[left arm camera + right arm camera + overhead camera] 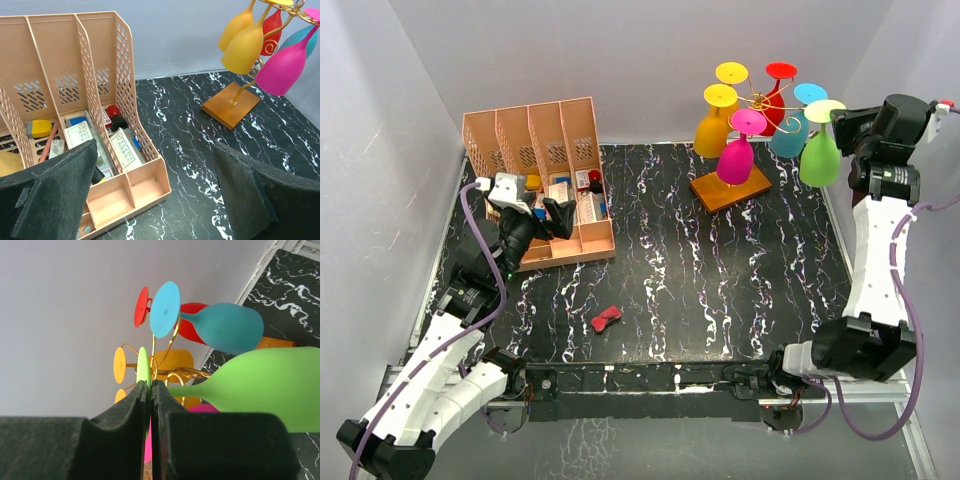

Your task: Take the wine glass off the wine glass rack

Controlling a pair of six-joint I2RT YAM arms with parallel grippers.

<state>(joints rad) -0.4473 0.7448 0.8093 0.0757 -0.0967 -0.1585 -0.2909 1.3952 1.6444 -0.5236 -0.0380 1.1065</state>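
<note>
**Black marble table, grey walls, and the green glass is pinched by its foot**

Grey walls close in on three sides of the white-veined black table (720,290), and all the action is in the far right corner. Your right pincer (150,390) is pressed together on the thin foot disc of the green wine glass (270,390), gripping it edge-on between the pads. The stem runs out to one side of the fingers and the bowl hangs beneath them, mouth down.

Just beyond the fingertips stands the wine glass rack (760,100), with its gold curls up top and its wooden base (732,188) lower and further from the pincer. I can't tell whether the stem has cleared its wire curl, because gold loops show right beside it.

My read is that you should draw the pincer straight back, away from the rack's centre, level and without twisting. You only have a thin rim in the grip, so go slowly, since a jerk could set the bowl swinging. Watch the teal glass (225,327), the nearest neighbour, just past the fingertips and off to one side. Brushing it could rock the whole stand.

Well apart from the right pincer, across the table, your left pincer (155,147) hangs spread wide over the pink file organiser (125,75), holding nothing. Leave it parked.
</note>
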